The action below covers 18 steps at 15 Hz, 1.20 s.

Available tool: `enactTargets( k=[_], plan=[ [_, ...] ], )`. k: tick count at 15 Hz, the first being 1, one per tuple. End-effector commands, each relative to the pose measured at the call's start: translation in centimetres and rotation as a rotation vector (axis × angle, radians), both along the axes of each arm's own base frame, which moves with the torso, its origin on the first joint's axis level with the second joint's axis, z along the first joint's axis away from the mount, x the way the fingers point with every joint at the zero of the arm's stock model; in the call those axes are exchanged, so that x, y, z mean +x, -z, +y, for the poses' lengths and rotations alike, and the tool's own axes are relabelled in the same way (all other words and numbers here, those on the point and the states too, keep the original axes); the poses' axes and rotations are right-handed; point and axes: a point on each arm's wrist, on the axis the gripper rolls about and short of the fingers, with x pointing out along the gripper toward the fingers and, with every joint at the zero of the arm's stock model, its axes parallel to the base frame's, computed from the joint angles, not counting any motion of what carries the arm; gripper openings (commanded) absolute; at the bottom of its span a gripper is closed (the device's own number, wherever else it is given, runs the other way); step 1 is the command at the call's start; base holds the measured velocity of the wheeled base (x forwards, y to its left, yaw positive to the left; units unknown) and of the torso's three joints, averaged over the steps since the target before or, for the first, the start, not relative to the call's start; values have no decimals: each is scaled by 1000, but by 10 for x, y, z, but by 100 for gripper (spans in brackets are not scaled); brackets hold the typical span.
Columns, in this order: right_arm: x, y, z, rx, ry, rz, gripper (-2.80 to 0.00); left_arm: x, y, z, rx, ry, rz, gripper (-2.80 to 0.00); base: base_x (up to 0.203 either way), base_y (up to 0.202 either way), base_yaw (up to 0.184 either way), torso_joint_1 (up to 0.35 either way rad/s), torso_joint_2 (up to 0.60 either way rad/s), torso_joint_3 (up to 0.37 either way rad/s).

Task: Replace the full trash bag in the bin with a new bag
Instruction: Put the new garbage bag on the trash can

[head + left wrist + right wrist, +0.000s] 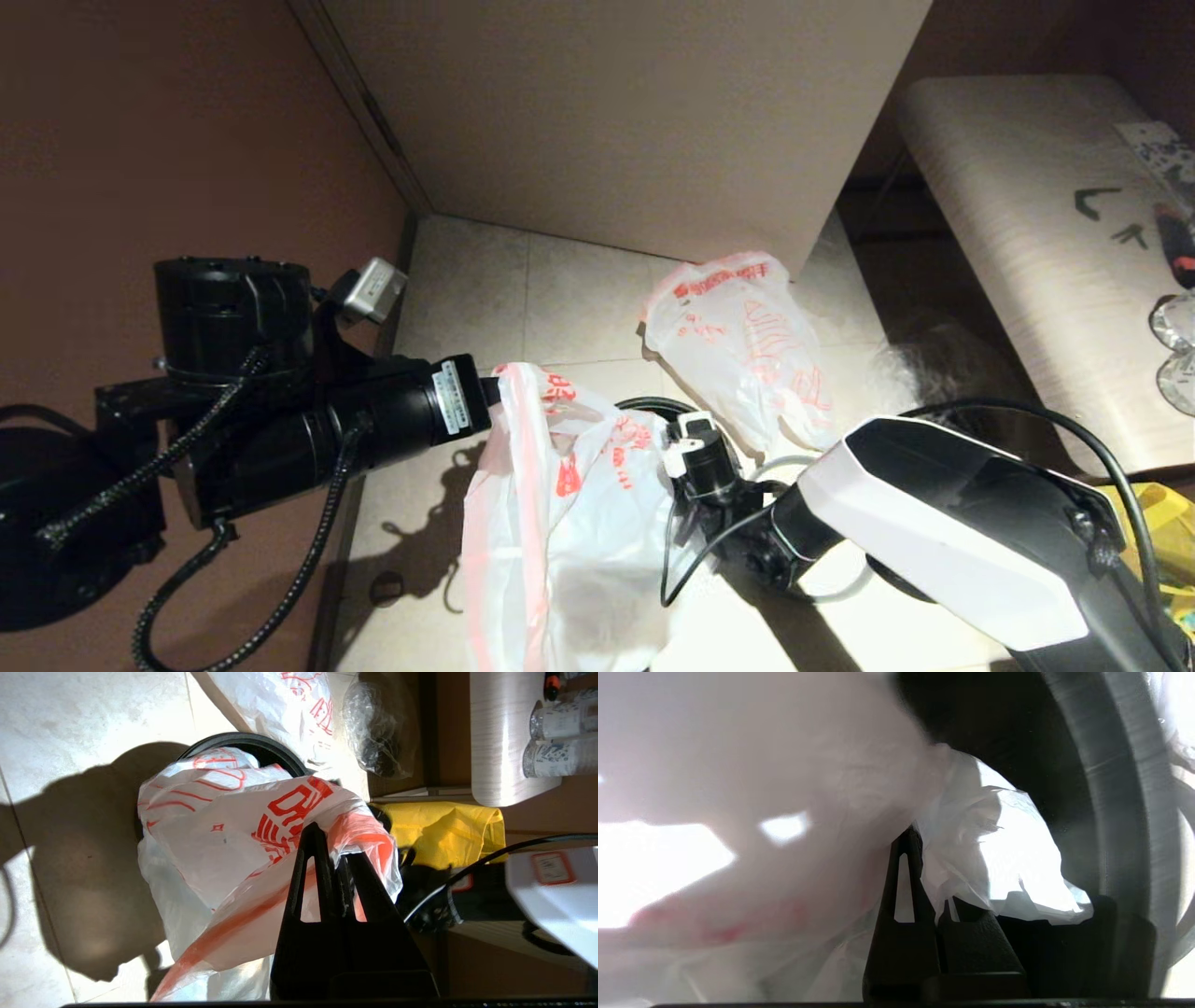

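The new bag [560, 504], limp white plastic with red handles and red print, hangs stretched between my two grippers over the bin. My left gripper [491, 388] is shut on its red handle [369, 835], with the jaws pressed together on the plastic. My right gripper [677, 467] is shut on the opposite white edge [962, 858], close to the bin's grey ring rim [1125, 788]. Only an arc of the black bin [646, 405] shows behind the bag. The full trash bag [738, 345] lies bulging on the floor beyond the bin, against the cabinet.
A tall beige cabinet [635, 121] stands behind and a brown wall [140, 140] runs along the left. A low white table [1027, 252] with cups stands at the right. Beside the bin are a yellow bag [444, 830] and a clear bag [378, 728] of dark stuff.
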Motion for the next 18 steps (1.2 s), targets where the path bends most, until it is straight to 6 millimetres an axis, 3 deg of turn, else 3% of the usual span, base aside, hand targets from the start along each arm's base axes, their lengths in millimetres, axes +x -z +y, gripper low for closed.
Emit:
enactTargets(
  k=[1, 6, 18],
  plan=[
    [-10, 10, 4, -18, -23, -26, -280, -2, 4, -2, 3, 7, 10, -280, 0, 0, 0, 0, 0, 0],
    [-19, 18, 4, -162, -127, -168, -280, 6, 16, -15, -8, 31, -8, -280, 0, 0, 0, 0, 0, 0],
    [47, 9, 5, -239, -111, -110, -280, 19, 22, -38, 11, 90, -77, -280, 0, 0, 0, 0, 0, 0]
  ],
)
